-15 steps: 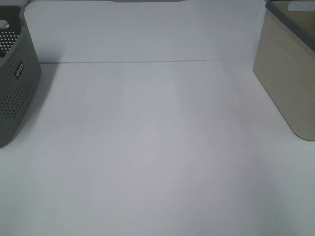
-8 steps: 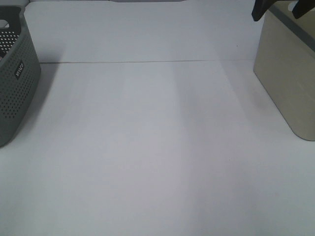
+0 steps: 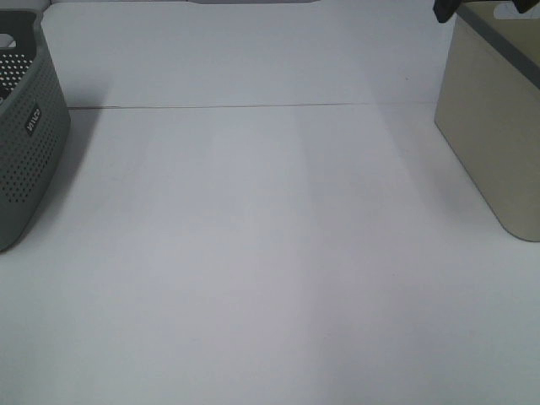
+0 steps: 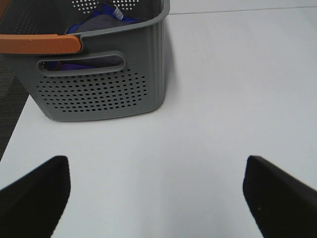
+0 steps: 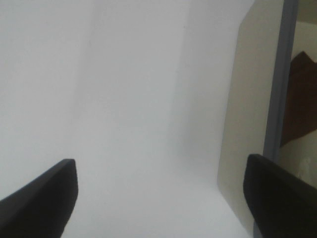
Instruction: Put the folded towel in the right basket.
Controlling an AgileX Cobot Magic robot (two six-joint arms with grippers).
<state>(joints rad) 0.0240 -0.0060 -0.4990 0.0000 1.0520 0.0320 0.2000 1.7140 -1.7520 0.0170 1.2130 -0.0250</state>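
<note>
Closest to me: my right gripper (image 5: 161, 166) is wide apart w/ nothing between the fingers. Same for my left gripper (image 4: 156, 166), apart and empty over bare surface.

Next out, the tabletop (image 3: 253, 253) is white, flat and matte, w/ no cloth anywhere on it. There's plenty of room to move, and the only obstacles are at the edges.

In the high view the perforated grey basket (image 4: 99, 89) sits at 9 o'clock, w/ an orange handle (image 4: 39, 44) and some blue cloth (image 4: 94, 25) inside. It's not my target.

At 2 o'clock is the right basket (image 5: 252, 99), beige w/ a grey rim. Past that rim I see a dark brown shape (image 5: 302, 99) inside, prob the folded towel, but I can't confirm. If so, the job looks about done.

Handling, as a judgement: a towel is light, soft and limp, not fragile and not slippery, but the folds spill if I grab one layer. I'd pinch across the folded edge thru all layers, near the middle.
</note>
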